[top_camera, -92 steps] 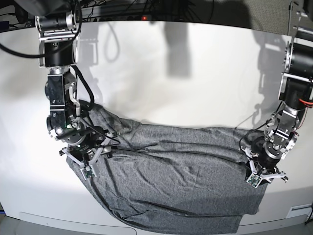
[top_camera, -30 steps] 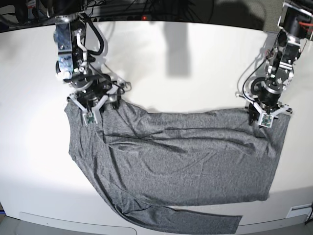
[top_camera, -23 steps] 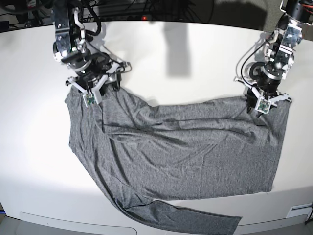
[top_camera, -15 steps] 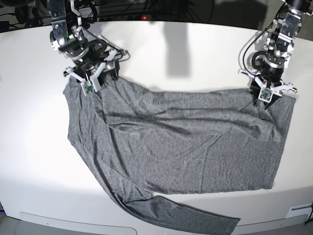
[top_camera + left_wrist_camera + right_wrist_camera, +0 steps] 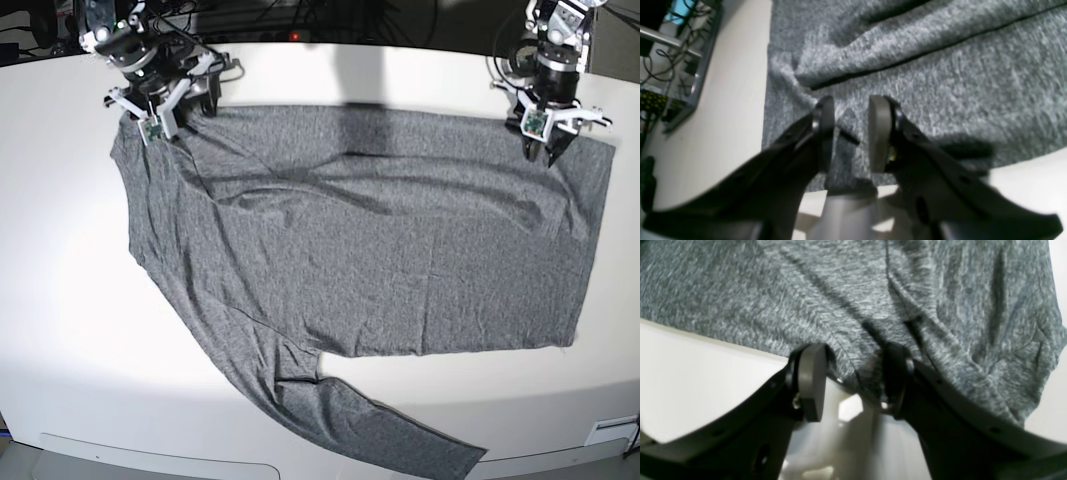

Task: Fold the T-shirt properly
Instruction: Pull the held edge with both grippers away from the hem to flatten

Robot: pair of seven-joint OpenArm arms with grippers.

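Two grippers: left gripper (image 5: 548, 131) and right gripper (image 5: 166, 112) each pinch a far corner of the T-shirt (image 5: 380, 260).
Shirt: spread mostly flat on the white table (image 5: 60, 300), one sleeve (image 5: 340, 420) trailing near the front edge.
Done: laid out.
Left: all folding.

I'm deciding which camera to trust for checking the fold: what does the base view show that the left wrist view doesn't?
Only the base view shows the whole T-shirt spread over the white table, a long sleeve trailing toward the near edge, and the right tool. Only the left wrist view shows the left tool close up, its two pads parted with grey fabric between them. Both show that tool at the shirt's far edge.
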